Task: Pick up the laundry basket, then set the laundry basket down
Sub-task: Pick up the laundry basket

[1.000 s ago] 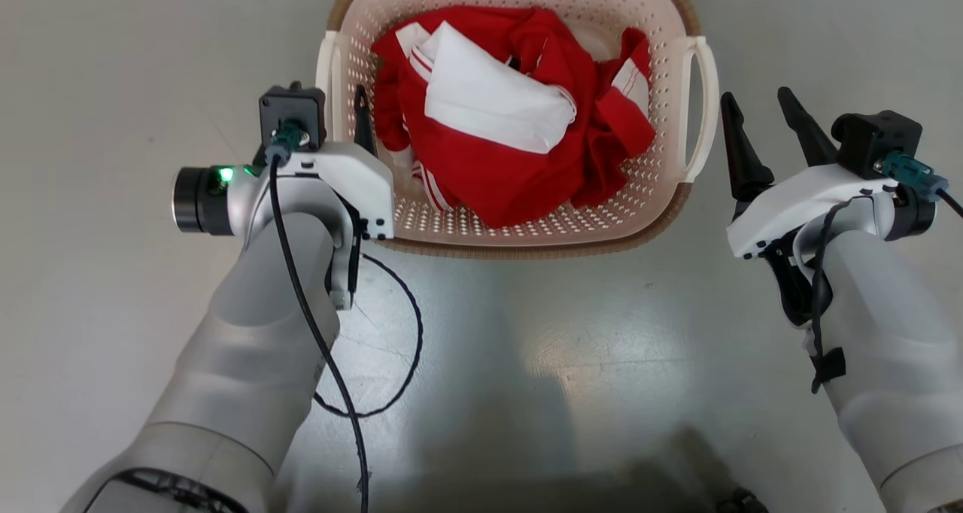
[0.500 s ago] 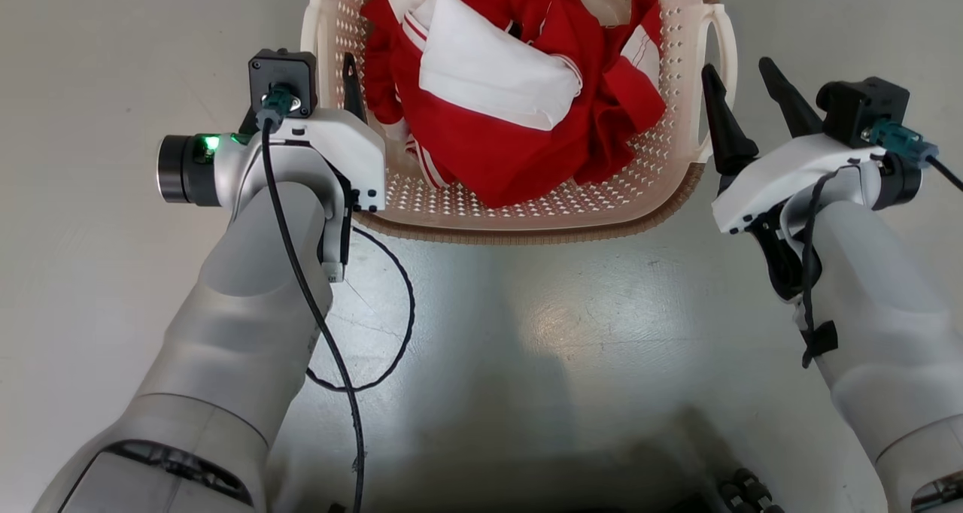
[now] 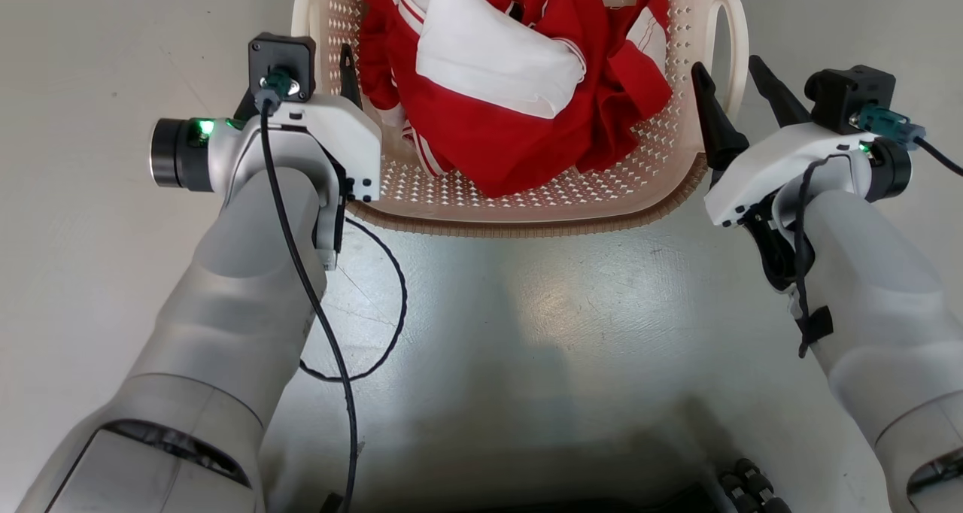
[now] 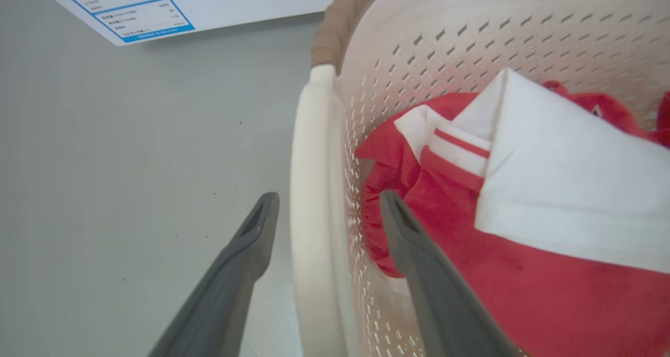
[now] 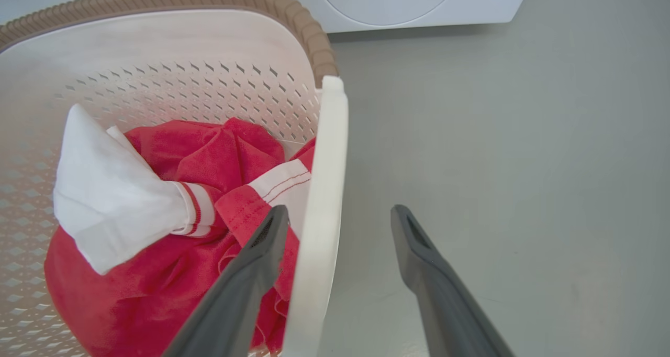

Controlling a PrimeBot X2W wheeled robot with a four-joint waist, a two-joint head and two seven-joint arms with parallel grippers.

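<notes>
Both are spread: the left end effector [image 4: 328,200] and the right end effector [image 3: 726,67] each have one finger inside the basket [image 3: 527,220] and one outside, with a side handle [image 5: 324,189] between them, and nothing is pinched yet. The basket sits on the floor [image 3: 564,332] with clothes [image 3: 496,122] in it. I judge two risks. The inner left finger lies close to the clothes and may trap cloth, giving a weak hold. If one side rises first, the basket may tip and spill.

Bright, even overhead light. A pale glare patch lies on the glossy floor [image 3: 557,310], with a broad soft shadow along the head view's bottom edge. Wrist views look slightly soft.
</notes>
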